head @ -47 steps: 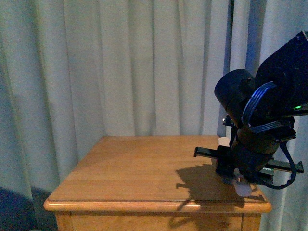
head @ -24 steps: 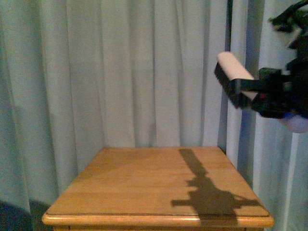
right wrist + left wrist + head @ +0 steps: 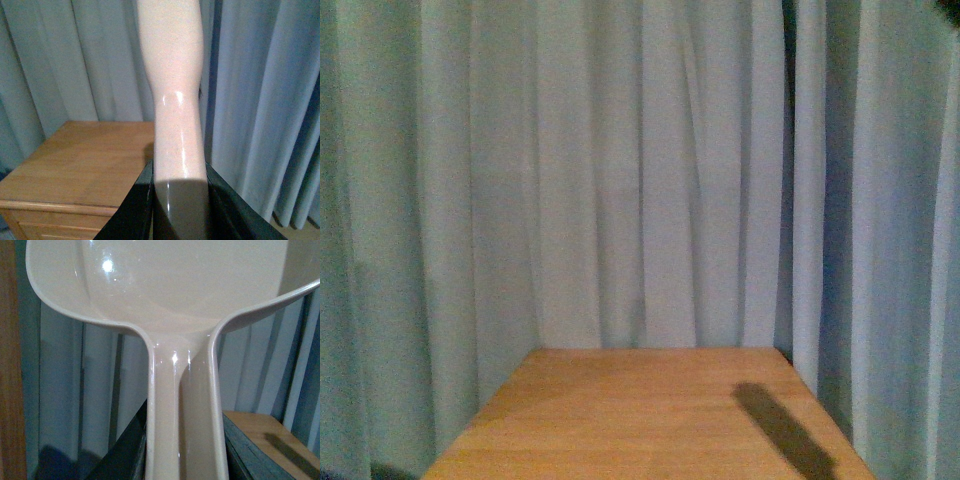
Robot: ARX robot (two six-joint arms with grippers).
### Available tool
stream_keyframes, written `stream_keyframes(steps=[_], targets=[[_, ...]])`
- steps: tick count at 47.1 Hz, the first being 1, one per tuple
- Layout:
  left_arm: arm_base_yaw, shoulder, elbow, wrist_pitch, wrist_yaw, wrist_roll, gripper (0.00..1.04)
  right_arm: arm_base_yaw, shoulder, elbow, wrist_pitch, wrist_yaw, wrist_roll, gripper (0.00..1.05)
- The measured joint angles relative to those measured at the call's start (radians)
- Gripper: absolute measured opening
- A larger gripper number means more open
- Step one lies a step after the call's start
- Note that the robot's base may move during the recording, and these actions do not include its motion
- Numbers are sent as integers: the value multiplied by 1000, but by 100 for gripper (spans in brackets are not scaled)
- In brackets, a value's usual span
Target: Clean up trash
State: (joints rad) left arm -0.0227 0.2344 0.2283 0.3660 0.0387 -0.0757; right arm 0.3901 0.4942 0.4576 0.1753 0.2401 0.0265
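pale curtains [image 3: 620, 180] back a wooden table [image 3: 640, 410]; aloft, the left gripper [image 3: 184, 457] clamps the dustpan handle [image 3: 182, 385], the right gripper [image 3: 180, 210] clamps the brush handle [image 3: 175, 100].

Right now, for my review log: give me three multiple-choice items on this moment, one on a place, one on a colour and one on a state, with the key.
1. Where is the handle of the dustpan?
A) lying loose, let go
B) between the fingers of the left gripper
C) in no view

2. What colour is the dustpan?
A) red
B) black
C) beige

3. How is the right gripper?
A) shut on the brush handle
B) open and empty
C) shut on nothing

Key:
1 B: the left wrist view shows dark fingers on either side of the handle.
2 C: its pan is glossy beige.
3 A: the right wrist view shows black fingers pressed against the pale handle.
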Motion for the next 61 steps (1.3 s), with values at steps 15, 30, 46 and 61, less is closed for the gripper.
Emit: stream_keyframes(steps=[15, 30, 46, 61], targets=[[0, 0, 0, 0, 1, 0, 27, -103, -170, -62, 38, -10, -9, 22], [0, 0, 0, 0, -1, 0, 27, -134, -159, -96, 92, 33, -73, 22], [0, -2, -2, 0, 8, 0, 27, -139, -157, -100, 95, 46, -77, 22], [3, -5, -3, 0, 3, 0, 27, -138, -155, -106, 95, 38, -84, 22]])
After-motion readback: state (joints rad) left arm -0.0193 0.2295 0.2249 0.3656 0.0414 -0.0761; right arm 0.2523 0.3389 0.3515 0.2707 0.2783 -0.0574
